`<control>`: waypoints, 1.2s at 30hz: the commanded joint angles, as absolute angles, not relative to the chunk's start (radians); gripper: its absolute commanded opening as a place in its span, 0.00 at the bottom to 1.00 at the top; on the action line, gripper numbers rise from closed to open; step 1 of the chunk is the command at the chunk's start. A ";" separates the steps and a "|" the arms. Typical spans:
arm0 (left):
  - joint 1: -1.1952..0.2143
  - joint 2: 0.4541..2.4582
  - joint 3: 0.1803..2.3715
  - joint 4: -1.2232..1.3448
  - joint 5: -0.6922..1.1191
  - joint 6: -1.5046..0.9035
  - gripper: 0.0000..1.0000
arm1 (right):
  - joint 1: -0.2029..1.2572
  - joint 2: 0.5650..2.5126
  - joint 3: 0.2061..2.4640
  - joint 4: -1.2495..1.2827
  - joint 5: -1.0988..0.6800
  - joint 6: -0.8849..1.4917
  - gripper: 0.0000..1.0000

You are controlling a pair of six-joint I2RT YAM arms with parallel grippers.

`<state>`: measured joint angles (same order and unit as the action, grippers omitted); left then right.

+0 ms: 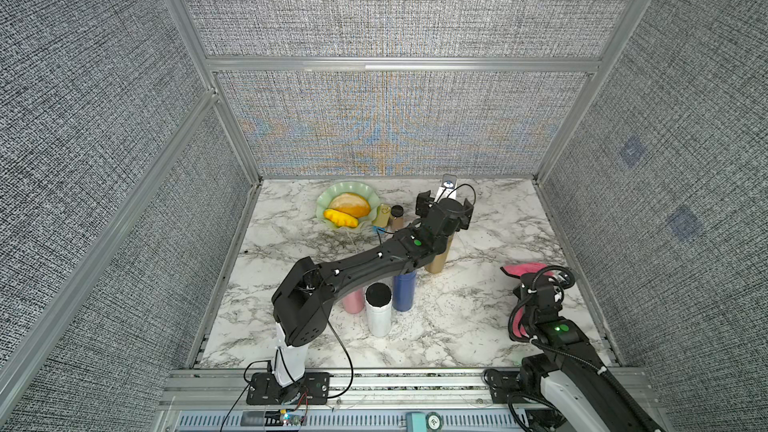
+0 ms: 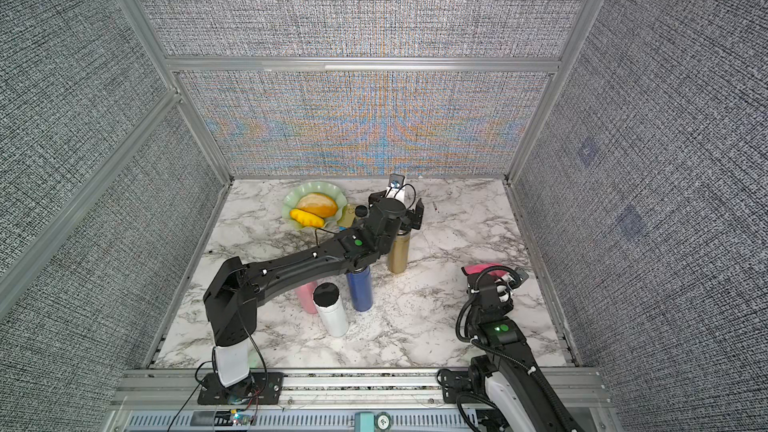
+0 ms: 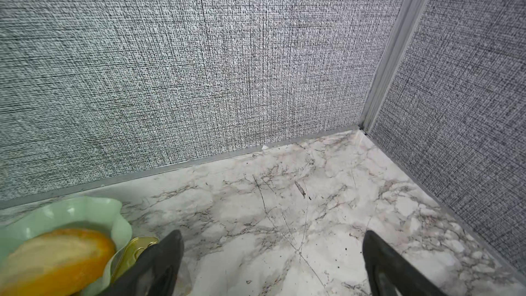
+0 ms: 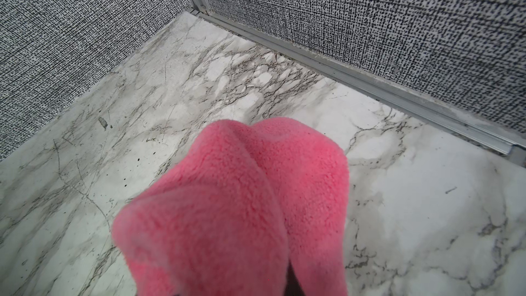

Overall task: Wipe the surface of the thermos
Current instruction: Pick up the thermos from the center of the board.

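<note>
Cloth (image 4: 242,195), pink and fluffy, is gripped nearest the front edge by the right gripper (image 1: 538,274). Its jaws are buried under the pile in the right wrist view but are taken as fully closed on the cloth, which is seen draped from them in both top views. Bare tabletop (image 1: 469,317) is seen around it, and nothing else is touched. Further in, three upright bottles are clustered under the left arm (image 1: 365,263): white thermos (image 1: 379,311) nearest, with pink thermos (image 1: 352,300) and blue thermos (image 1: 404,292) just behind and close beside it. Beyond those the gold thermos (image 1: 438,258) is stood upright, long axis vertical, cap hidden beneath that arm. It is judged to be the one to be wiped. Left gripper (image 1: 445,207) is held above and a little past its top, jaws spread fully wide, nothing held. In the left wrist view only tabletop and back wall (image 3: 199,66) are seen between the fingers (image 3: 166,257), so the thermos is not yet straddled. Key relation: gold thermos lies below and slightly nearward of the left jaws, and well apart from the cloth, which sits to its right and nearer the front. Left arm is the nearer by far. A drop with a small pull-back is judged needed for a steadying grasp, and the cloth must be carried leftward and farther in. Farthest back, green plate (image 1: 322,207) with fruit (image 1: 349,206) is set by the wall.
</note>
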<state>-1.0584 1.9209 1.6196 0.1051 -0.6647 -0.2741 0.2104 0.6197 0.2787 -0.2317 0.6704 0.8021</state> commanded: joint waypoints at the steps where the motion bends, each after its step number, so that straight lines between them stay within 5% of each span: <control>1: -1.111 1.932 1.623 0.053 -0.866 -0.383 0.99 | 0.210 0.618 0.276 -0.208 0.675 0.801 0.00; 10: -1.172 1.984 1.640 -0.118 -1.031 -0.698 0.99 | 0.211 0.616 0.267 -0.184 0.651 0.783 0.00; 32: -1.172 2.117 1.556 0.160 -1.040 -0.535 0.99 | 0.211 0.626 0.269 -0.170 0.636 0.773 0.00; 36: -1.172 2.116 1.531 0.254 -1.023 -0.453 0.92 | 0.211 0.626 0.270 -0.170 0.636 0.773 0.00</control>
